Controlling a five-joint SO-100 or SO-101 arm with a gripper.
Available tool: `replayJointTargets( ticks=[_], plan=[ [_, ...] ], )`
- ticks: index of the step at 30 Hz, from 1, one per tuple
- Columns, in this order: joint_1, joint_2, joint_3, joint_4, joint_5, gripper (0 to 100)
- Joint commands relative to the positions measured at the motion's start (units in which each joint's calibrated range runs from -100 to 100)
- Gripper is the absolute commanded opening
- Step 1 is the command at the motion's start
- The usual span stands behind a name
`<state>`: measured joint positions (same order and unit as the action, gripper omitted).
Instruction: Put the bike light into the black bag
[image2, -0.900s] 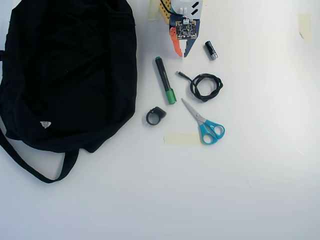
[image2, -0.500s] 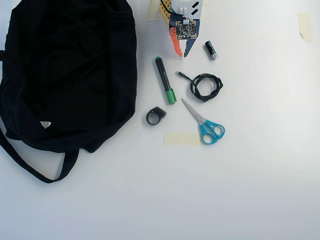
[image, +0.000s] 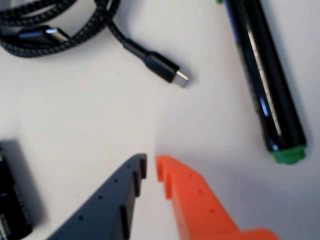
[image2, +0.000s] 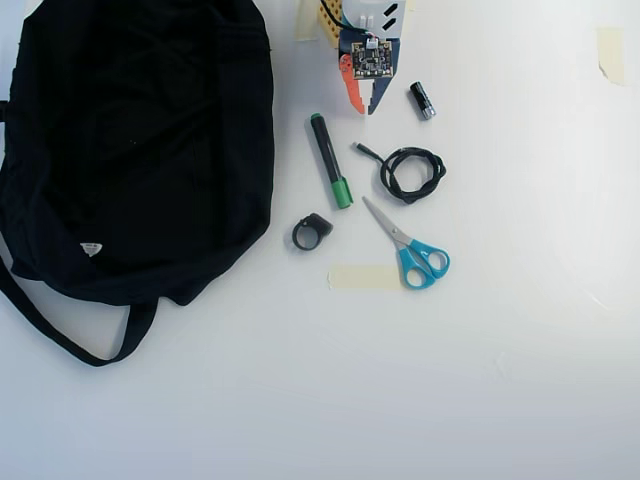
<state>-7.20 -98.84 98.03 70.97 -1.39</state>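
The bike light (image2: 311, 232), a small black ring with a blocky head, lies on the white table in the overhead view, just right of the black bag's (image2: 140, 150) edge. It does not show in the wrist view. The bag fills the left side, with a strap trailing at its lower left. My gripper (image2: 365, 108) sits at the top centre, well above the light and past the marker. Up close, the gripper (image: 151, 167) has its grey and orange fingers nearly touching, with nothing between them.
A black marker with a green cap (image2: 330, 161) lies between the gripper and the light. To the right are a coiled black cable (image2: 410, 172), a small black-and-silver cylinder (image2: 422, 101) and blue-handled scissors (image2: 412, 250). A tape strip (image2: 364, 278) lies below the light.
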Motion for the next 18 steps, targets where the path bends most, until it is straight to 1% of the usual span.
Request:
replayJointTargets(
  ticks=[1,18],
  plan=[
    [0.24,-0.83,1.34,2.15,0.29,2],
    [-0.28,-0.83,1.34,2.15,0.4,2]
  ],
)
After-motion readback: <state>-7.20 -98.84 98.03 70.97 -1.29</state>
